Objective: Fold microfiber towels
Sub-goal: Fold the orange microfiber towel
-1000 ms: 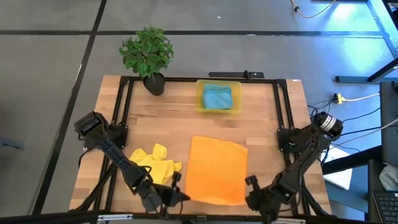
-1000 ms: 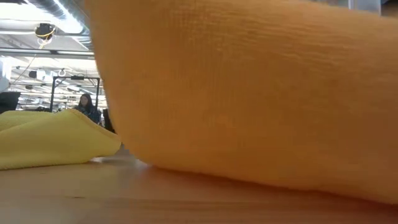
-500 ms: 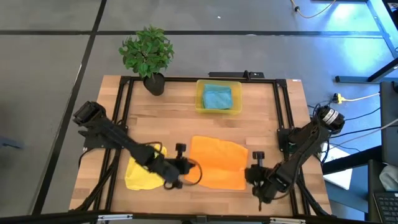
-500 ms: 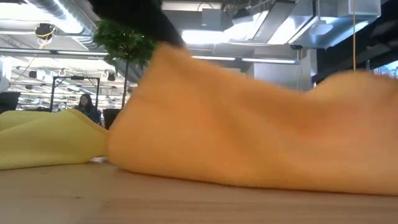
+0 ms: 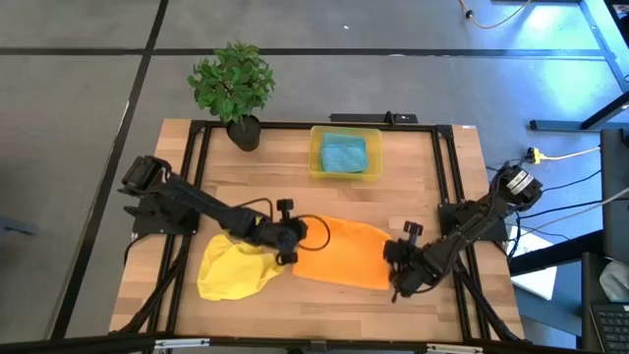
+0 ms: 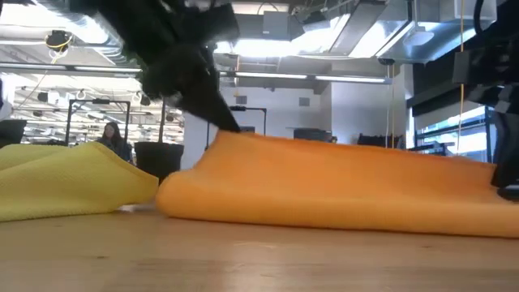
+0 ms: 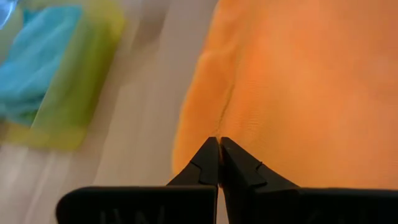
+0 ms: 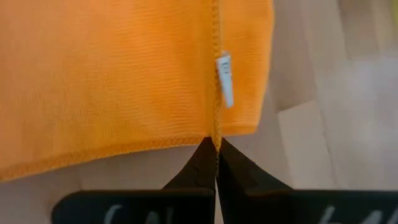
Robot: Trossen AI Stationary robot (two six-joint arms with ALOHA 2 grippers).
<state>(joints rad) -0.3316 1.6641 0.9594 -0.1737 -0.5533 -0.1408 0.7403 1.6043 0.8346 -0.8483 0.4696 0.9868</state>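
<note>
So the orange towel (image 5: 339, 254) lies doubled over mid-surface, each end pinched by the left gripper (image 5: 288, 246) and right gripper (image 5: 398, 267); likely one fold remains. The yellow towel (image 5: 228, 267) beside it sits crumpled, while a teal towel (image 5: 343, 152) rests in the bin (image 5: 315, 155).

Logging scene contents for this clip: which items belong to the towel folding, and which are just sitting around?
Job:
orange towel, pinched by left gripper and right gripper
yellow towel
teal-blue towel

Lying about:
yellow bin
potted plant
</note>
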